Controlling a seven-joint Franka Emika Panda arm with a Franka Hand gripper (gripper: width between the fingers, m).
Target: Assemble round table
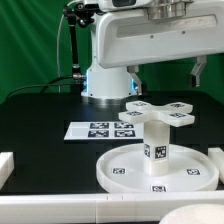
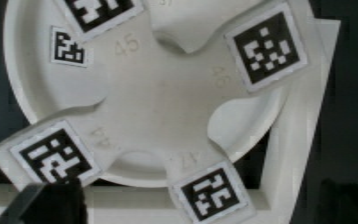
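The large rimmed round disc (image 1: 125, 170) lies flat near the table's front. The short thick cylinder leg (image 1: 157, 150) stands upright on its middle. The cross-shaped four-armed piece (image 1: 160, 112) sits on top of the leg. In the wrist view the cross piece (image 2: 149, 95) is seen from above, with the disc (image 2: 265, 150) behind it. My gripper (image 1: 165, 76) hangs a little above the cross piece, apart from it. It looks open and holds nothing. Both fingers show in the exterior view's right half, and both (image 2: 37, 205) at the wrist view's edge.
The marker board (image 1: 100, 130) lies flat behind the disc, toward the exterior view's left. The robot's base (image 1: 105, 82) stands at the back. White border blocks sit at the left edge (image 1: 5, 165) and along the front edge (image 1: 60, 210).
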